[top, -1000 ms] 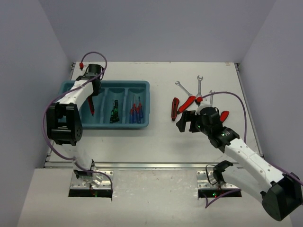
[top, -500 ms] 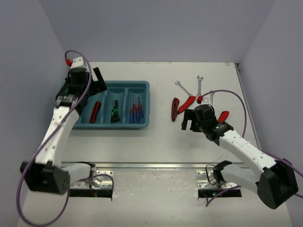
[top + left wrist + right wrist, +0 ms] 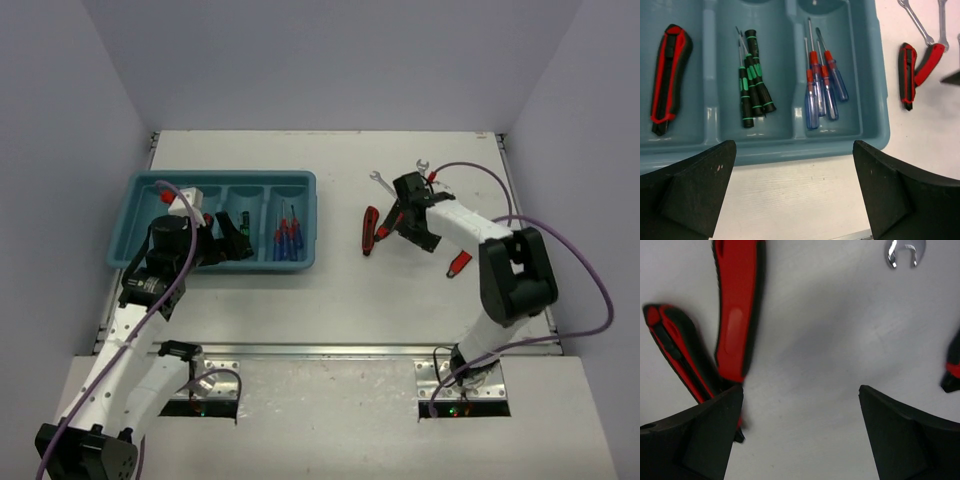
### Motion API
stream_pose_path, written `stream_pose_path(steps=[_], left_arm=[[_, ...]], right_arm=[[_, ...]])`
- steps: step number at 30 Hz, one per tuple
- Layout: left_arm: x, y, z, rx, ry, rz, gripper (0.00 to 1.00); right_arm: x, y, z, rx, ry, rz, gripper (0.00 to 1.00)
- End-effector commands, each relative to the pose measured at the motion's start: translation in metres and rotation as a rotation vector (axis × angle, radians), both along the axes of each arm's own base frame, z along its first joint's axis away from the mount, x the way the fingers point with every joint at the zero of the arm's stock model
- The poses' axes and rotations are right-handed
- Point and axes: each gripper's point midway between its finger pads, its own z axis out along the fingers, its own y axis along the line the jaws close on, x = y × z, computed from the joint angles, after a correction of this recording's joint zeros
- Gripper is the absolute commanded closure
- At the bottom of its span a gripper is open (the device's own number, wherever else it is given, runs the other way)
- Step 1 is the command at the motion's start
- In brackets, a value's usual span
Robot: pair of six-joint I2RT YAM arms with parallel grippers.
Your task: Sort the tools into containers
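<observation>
The teal tray [image 3: 226, 177] of containers lies at the left. In the left wrist view its compartments hold a red-and-black tool [image 3: 667, 75], black-and-green screwdrivers [image 3: 753, 80] and blue-and-red screwdrivers [image 3: 820, 87]. My left gripper [image 3: 795, 195] hangs open and empty over the table just in front of the tray's near rim [image 3: 790, 150]. On the table at the right lie a red-handled utility knife, another red-and-black tool [image 3: 675, 350] and silver wrenches [image 3: 381, 181]. My right gripper [image 3: 800, 435] is open, low over bare table right beside the utility knife, holding nothing.
A further red-handled piece [image 3: 458, 263] lies on the table right of my right gripper [image 3: 405, 222]. One wrench head [image 3: 902, 252] shows at the top of the right wrist view. Grey walls close in the table on the left, right and far sides.
My left gripper opened, left the red-and-black tool in the tray and drew back toward the near rim. My right gripper swung down to the utility knife, staying open.
</observation>
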Motion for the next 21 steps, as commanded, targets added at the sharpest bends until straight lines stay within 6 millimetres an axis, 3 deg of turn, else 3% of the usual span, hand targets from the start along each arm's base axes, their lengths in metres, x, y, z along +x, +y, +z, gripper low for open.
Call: stream_pose_path(steps=[1,5,8,14,16,18,20,21], left_arm=[[-0.001,-0.027,0.042,-0.043,-0.156,-0.126,0.0],[-0.004,-0.031,0.044,-0.046,-0.17,-0.146,0.0],[-0.004,-0.031,0.044,-0.045,-0.169,-0.146,0.0],[-0.005,-0.033,0.044,-0.048,-0.171,-0.156,0.0],[-0.005,-0.033,0.044,-0.048,-0.168,-0.157,0.0],[-0.004,-0.034,0.043,-0.048,-0.163,-0.16,0.0],[-0.004,-0.034,0.042,-0.047,-0.159,-0.158,0.0],[-0.004,-0.033,0.042,-0.046,-0.159,-0.153,0.0]], right_arm=[[0.06,-0.008,0.015,-0.059,-0.036,-0.096,0.04],[0.08,-0.005,-0.009,-0.049,0.037,-0.115,0.1],[0.074,-0.003,-0.033,-0.051,0.117,-0.141,0.17],[0.058,-0.002,-0.049,-0.022,0.166,-0.196,0.38],[0.054,0.004,-0.05,0.011,0.184,-0.182,0.55],[0.046,0.008,-0.045,0.04,0.19,-0.165,0.86],[0.034,0.006,-0.037,0.056,0.179,-0.165,0.99],[0.025,0.004,-0.036,0.062,0.168,-0.167,1.0]])
